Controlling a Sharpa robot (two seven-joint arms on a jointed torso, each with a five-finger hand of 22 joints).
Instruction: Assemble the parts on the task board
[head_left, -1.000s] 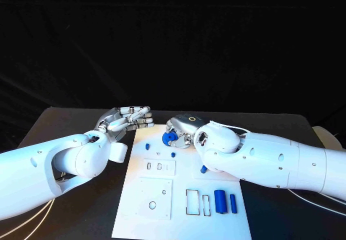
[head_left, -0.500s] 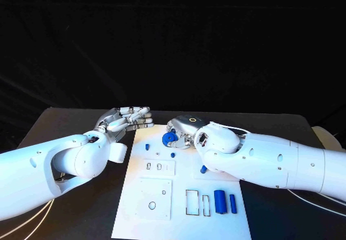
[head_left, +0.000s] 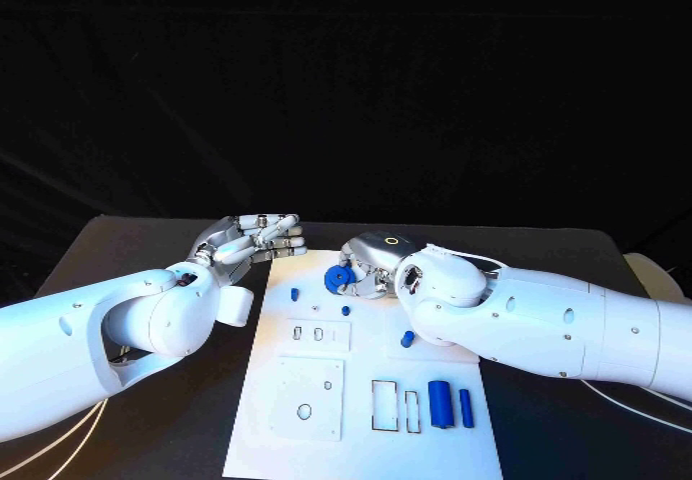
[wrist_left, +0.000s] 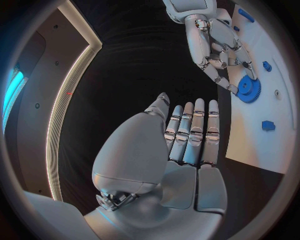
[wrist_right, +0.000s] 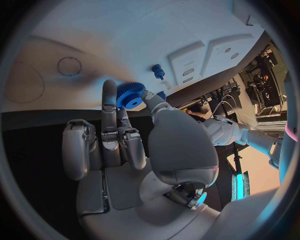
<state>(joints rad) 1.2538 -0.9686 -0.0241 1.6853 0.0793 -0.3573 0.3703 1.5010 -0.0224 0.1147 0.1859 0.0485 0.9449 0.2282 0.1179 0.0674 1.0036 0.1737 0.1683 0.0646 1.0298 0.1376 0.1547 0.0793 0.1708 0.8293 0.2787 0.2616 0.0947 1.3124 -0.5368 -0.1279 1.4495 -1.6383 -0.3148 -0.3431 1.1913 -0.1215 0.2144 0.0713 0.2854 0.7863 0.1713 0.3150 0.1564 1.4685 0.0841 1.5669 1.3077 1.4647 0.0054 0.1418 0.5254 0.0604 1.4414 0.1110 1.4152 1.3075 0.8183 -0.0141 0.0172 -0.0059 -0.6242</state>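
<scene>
My right hand (head_left: 366, 262) pinches a blue gear (head_left: 339, 278) between thumb and a finger over the far end of the white task board (head_left: 325, 400); the right hand (wrist_left: 219, 47) and the gear (wrist_left: 249, 89) also appear in the left wrist view, and the gear (wrist_right: 130, 95) in the right wrist view. My left hand (head_left: 254, 237) hovers at the board's far left corner, fingers straight and together, holding nothing. Two blue pegs (head_left: 294, 294) (head_left: 345, 309) stand in the board. Two blue cylinders (head_left: 440, 403) (head_left: 466, 407) lie near its front right.
The board carries raised white plates with slots and holes (head_left: 319, 333) and two rectangular recesses (head_left: 387, 404). Another small blue piece (head_left: 407, 339) peeks out beside my right forearm. Black table surrounds the board; a white cable (head_left: 635, 405) runs at the right.
The right hand has shifted slightly; the left hand has not moved.
</scene>
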